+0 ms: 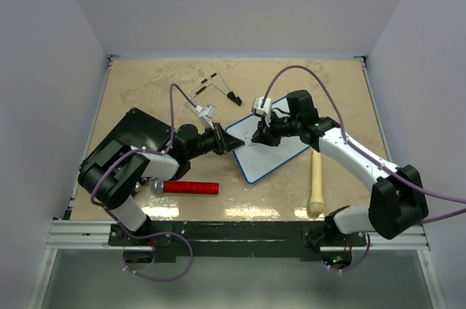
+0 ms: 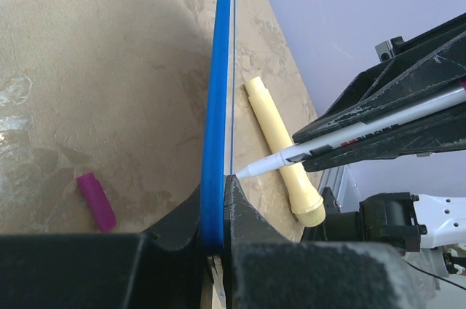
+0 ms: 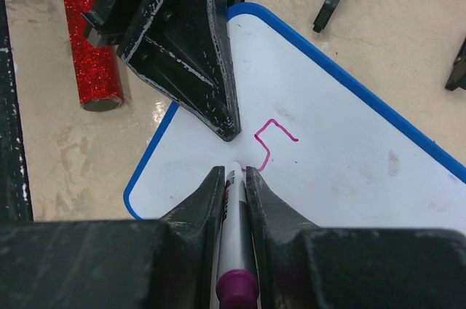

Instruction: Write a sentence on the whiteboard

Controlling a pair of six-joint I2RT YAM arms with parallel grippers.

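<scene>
The whiteboard [image 1: 273, 154] is held up angled over mid-table, just beyond a red glitter tube [image 1: 191, 187] and a cream wooden pin [image 1: 317, 181]. The left gripper [image 2: 217, 229] reaches in low from the left and is clamped on the board's blue rim. The right gripper [image 3: 233, 172], its arm bent over from the right, pinches a marker [image 3: 237, 251] whose tip meets the white face beside a lone purple-pink stroke [image 3: 271, 141].

Blue-rimmed whiteboard [image 1: 271, 160] bears one angular purple-pink stroke [image 3: 269, 146].
</scene>
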